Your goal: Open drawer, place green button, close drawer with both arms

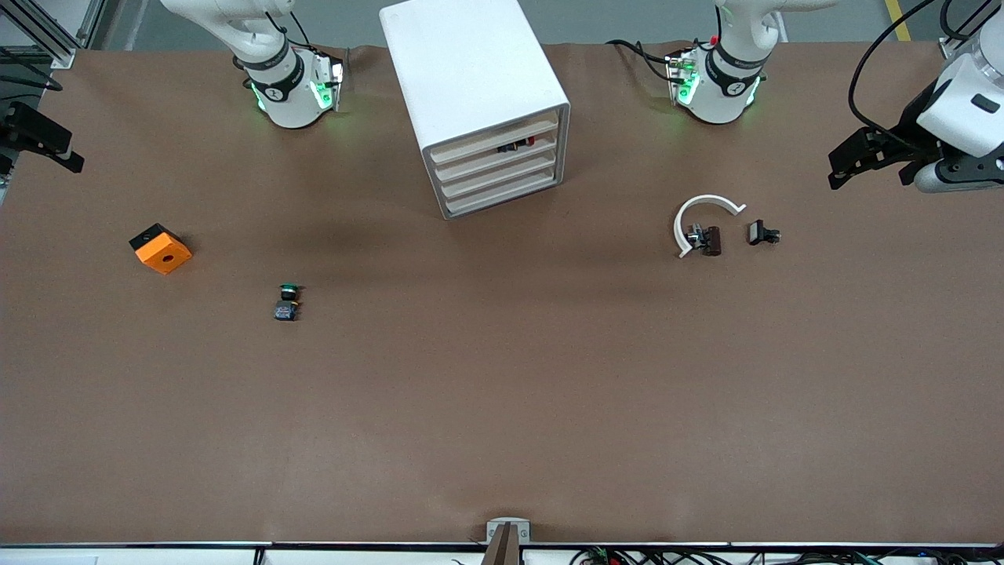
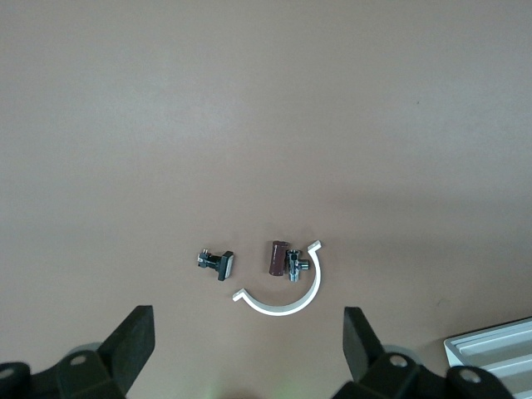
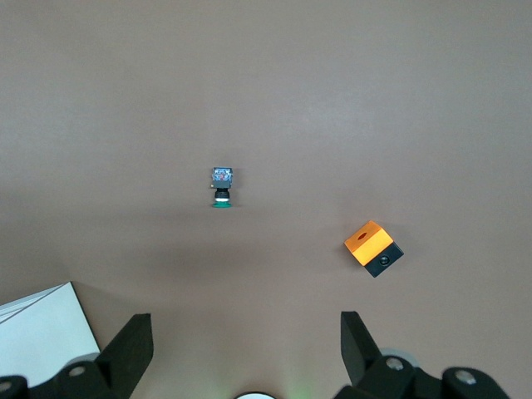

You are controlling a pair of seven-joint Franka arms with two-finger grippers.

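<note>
My left gripper (image 2: pixel 245 349) hangs wide open, empty, over the white ring (image 2: pixel 281 291). My right gripper (image 3: pixel 245 349), equally spread and empty, waits above bare table. The button (image 1: pixel 287 301) lies near the orange block (image 1: pixel 161 248); every drawer (image 1: pixel 496 154) sits closed.

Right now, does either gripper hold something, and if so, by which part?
Nothing is held. The left gripper and the right gripper both stand open and empty above the table; the button lies untouched on it.
</note>
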